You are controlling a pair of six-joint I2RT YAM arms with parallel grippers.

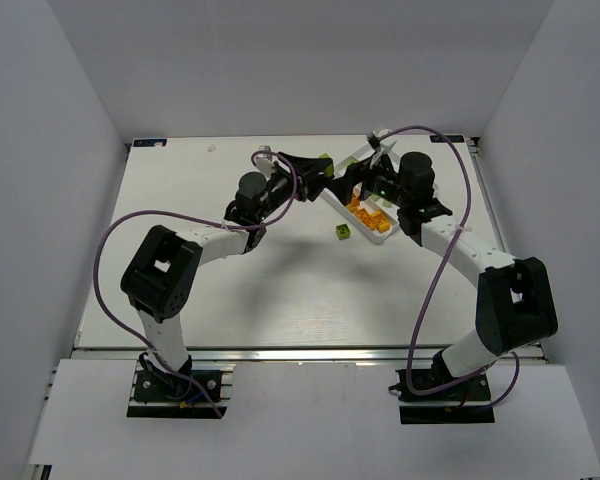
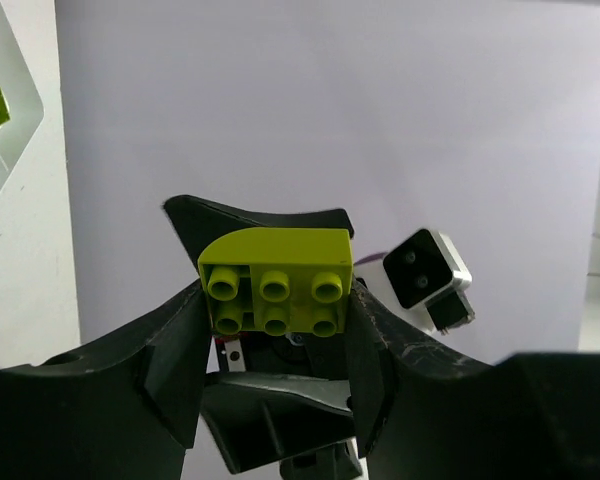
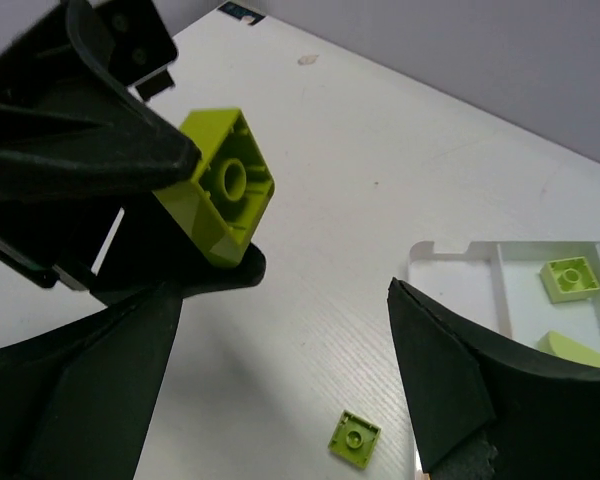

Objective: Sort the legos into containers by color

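White tabletop, item one: left gripper clamped on a lime brick, raised beside the tray; right gripper spread wide, holding nothing. We judge the drop goes best low into the compartment holding green bricks (orange lies in another). Loose green brick remains on the table.
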